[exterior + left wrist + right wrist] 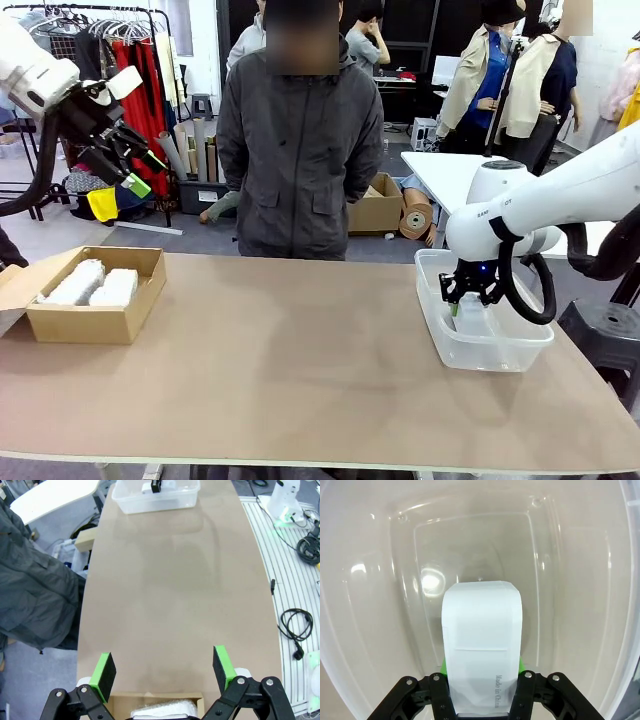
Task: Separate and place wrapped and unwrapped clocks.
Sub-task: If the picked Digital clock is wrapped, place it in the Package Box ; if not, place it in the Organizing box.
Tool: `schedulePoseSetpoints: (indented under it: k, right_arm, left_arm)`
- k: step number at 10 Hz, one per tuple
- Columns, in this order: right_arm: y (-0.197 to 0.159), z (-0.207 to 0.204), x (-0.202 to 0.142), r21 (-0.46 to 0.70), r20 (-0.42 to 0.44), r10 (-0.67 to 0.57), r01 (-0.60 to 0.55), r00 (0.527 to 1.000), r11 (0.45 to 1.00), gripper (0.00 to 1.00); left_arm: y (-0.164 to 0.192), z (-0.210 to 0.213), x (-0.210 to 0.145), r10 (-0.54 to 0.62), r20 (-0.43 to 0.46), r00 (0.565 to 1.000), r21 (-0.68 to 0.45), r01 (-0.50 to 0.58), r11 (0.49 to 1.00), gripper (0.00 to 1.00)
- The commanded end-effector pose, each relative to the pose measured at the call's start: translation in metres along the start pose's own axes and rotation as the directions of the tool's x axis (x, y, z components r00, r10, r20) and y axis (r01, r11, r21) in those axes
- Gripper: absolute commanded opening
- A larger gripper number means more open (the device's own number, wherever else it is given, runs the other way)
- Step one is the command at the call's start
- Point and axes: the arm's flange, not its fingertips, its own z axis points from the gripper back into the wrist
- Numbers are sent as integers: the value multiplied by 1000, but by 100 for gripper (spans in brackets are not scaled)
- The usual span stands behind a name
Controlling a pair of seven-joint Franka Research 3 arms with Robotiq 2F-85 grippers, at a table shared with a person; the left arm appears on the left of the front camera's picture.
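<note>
bare clock point(482, 645): clamped in right end effector point(482, 707), inside tub point(520, 352), just above its floor
long axis: runs across the fingers, roughly level with tub floor
next move (judgement): let go; drop is straight down
2 wrapped clocks point(98, 283): in box point(80, 322), bench's left end
left end effector point(162, 674): spread wide, nothing held, high over box; nearer arm for those
</note>
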Motion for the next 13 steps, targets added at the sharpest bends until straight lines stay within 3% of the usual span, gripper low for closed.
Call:
schedulePoseSetpoints:
  k: [1, 5, 6, 13]
  right_arm:
    - [-1, 0, -2, -35, 8, -14, 14, 1000, 999, 18]
    - [-8, 10, 0, -43, 4, -2, 2, 1000, 999, 93]
    - [-9, 15, 0, -41, 8, 4, -4, 1000, 999, 100]
    - [-10, 31, -4, -86, -37, 103, -106, 994, 991, 100]
  left_arm:
    - [-2, 2, -2, -16, -6, 1000, -7, 16, 1000, 100]
    - [-2, 2, -2, -16, -6, 1000, -7, 16, 1000, 100]
    - [-2, 2, -2, -16, -6, 1000, -7, 16, 1000, 100]
    - [-2, 2, -2, -16, -6, 1000, -7, 16, 1000, 100]
